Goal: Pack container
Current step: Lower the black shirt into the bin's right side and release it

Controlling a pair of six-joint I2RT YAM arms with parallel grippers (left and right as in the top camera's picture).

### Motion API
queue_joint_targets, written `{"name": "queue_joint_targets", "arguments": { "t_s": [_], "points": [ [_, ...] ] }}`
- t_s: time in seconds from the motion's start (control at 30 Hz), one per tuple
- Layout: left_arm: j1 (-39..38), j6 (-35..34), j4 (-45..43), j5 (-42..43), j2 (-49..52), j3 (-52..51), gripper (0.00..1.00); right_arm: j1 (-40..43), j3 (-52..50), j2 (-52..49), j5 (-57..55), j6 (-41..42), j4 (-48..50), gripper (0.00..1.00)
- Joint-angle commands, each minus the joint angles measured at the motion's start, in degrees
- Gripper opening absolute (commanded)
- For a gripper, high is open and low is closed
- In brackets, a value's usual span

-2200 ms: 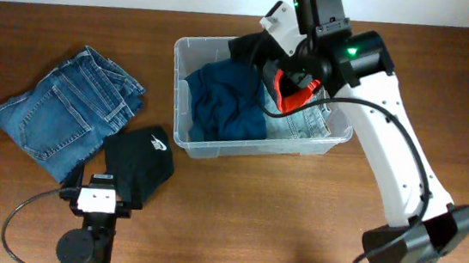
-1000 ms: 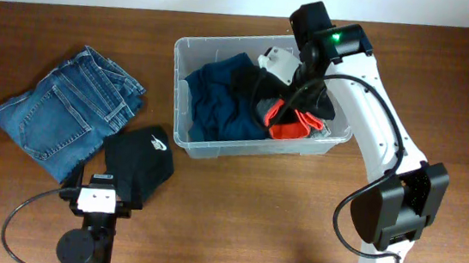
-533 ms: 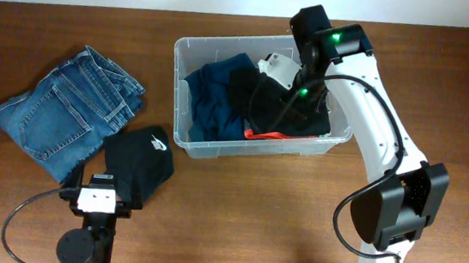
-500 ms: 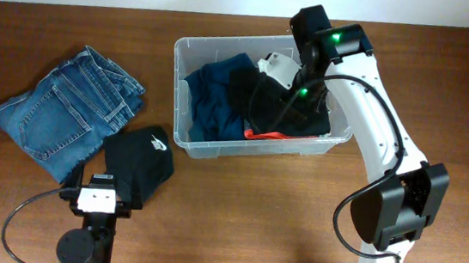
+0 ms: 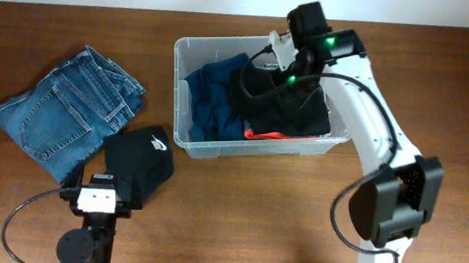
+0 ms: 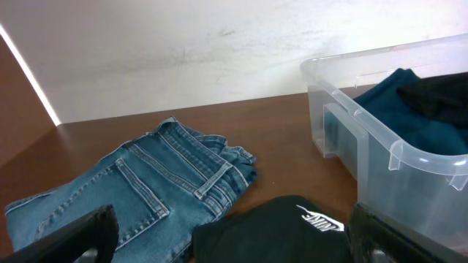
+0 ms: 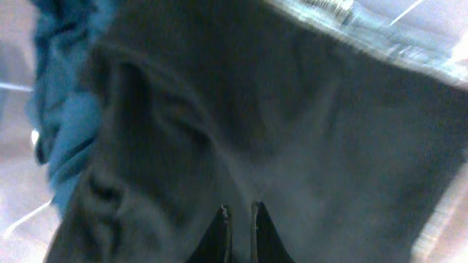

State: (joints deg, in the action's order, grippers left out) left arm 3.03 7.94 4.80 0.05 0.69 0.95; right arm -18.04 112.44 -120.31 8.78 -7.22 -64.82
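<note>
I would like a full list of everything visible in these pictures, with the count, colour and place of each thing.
container: one, clear plastic, on the table, right of centre
teal garment: one, dark teal, in the left part of the container
black cloth: one, black, in the right part of the container
red item: one, red, in the container, showing under the black cloth's near edge
jeans: one pair, blue denim, on the table at the left
logo garment: one, black with a white logo, on the table beside the jeans
table: one, brown wood
left gripper: one, black, open, low over the logo garment
right gripper: one, shut, over the black cloth
</note>
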Motion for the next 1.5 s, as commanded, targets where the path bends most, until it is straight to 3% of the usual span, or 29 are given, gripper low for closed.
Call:
{"name": "queue_joint_targets", "arguments": {
  "t_s": [0.0,0.1,0.3,0.5,0.6,0.8,1.03,1.33,1.47],
  "points": [
    [0.24,0.92,-0.04,0.63,-0.28,-0.39,1.00,-0.46,-5.49,-4.68,2.27,3.76,2.78,0.04],
    [0.24,0.94,-0.04,0.63,-0.28,-0.39,1.00,-1.46,-11.15,-8.83,2.16,3.65,8.33,0.07],
    [0.24,0.92,-0.04,0.63,-0.28,-0.39,1.00,-1.55,-10.82,-10.56,2.23,3.67,8.59,0.09],
    [0.24,0.92,-0.04,0.63,-0.28,-0.39,1.00,-1.44,3.06,-7.32,2.23,3.69,-1.31,0.04],
    [0.24,0.94,-0.04,0.63,-0.28,-0.39,1.00,-1.84,15.23,-5.46,3.74,3.72,-9.38,0.04],
    [0.24,0.92,-0.04,0.63,-0.28,-0.39,1.00,-1.99,21.59,-5.33,3.74,3.72,-15.67,0.04],
    [0.24,0.92,-0.04,0.61,-0.28,-0.39,1.00,-3.54,14.78,-6.19,6.58,3.67,-15.89,0.04],
    [0.24,0.94,-0.04,0.63,-0.28,-0.39,1.00,-9.09,-3.19,-6.21,5.09,3.17,-6.34,0.05],
    [0.24,0.92,-0.04,0.63,-0.28,-0.39,1.00,-9.81,-10.58,-6.38,0.63,3.19,0.00,0.19]
  ]
}}
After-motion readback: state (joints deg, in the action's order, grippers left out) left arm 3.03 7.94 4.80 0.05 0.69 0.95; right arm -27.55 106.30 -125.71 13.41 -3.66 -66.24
